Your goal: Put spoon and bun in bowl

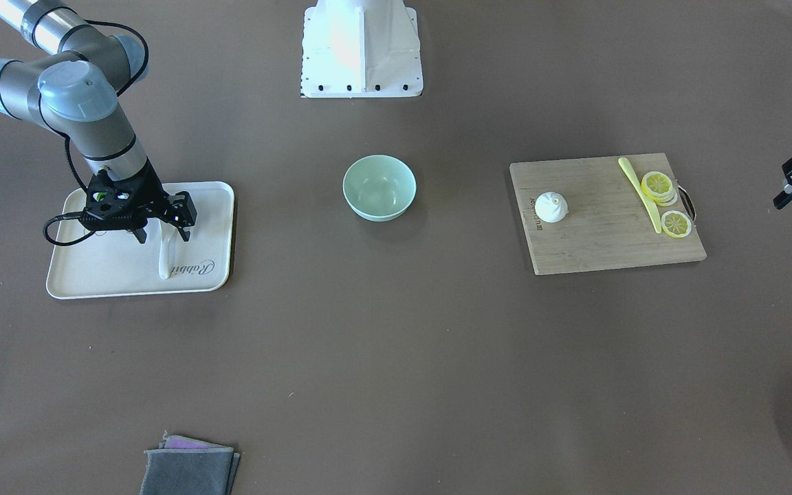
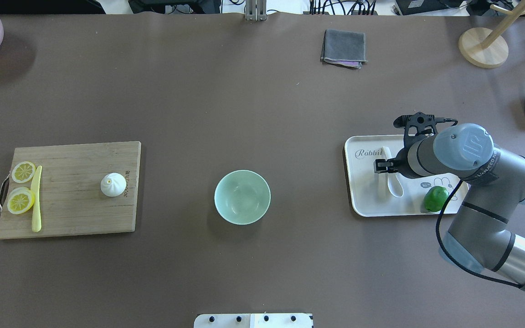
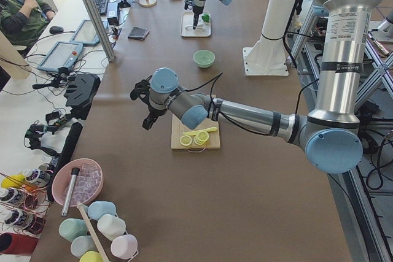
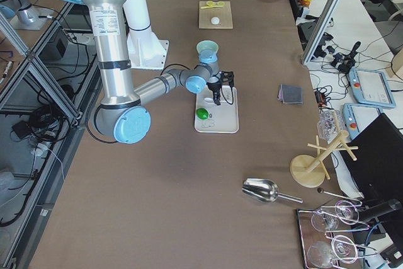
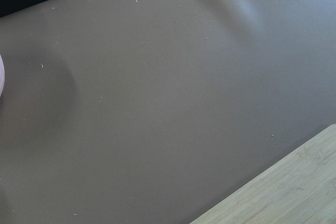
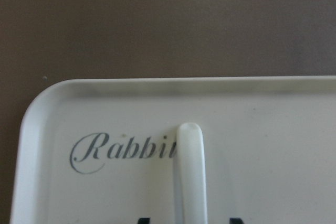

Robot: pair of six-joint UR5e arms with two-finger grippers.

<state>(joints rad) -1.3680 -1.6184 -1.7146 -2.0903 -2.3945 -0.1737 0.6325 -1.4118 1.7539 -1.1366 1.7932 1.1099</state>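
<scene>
- Right gripper (image 1: 163, 238): low over the tray (image 1: 93, 275), with its fingers spread and unclenched. One finger stands on each side of the spoon's handle, and the wrist view shows a gap on both sides. Nothing is grasped yet. You have it set crosswise to the handle, I judge so that a squeeze will catch the thick stem.
- Spoon (image 2: 393, 184): flat on the tray. The handle runs out ahead of the fingertips to the printed word, and the scoop lies back under the wrist.
- Green fruit (image 2: 435, 198): on the same tray, behind the hand and apart from the fingers. It is not on your list.
- Bowl (image 1: 379, 206): empty, on the bare table well off to the hand's inner side, between the two arms.
- Bun (image 1: 551, 207): upright on the cutting board (image 1: 595, 240), beyond the bowl from this hand.
- Yellow knife (image 1: 640, 192) and lemon slices (image 1: 658, 184): at the board's end nearer the left gripper, apart from the bun.
- Left gripper (image 1: 791, 185): raised past the board's outer end. It is empty, but you cannot tell from these views whether it is open or closed.
- Stage, as judged: first pick pending, with neither item in the bowl.
</scene>
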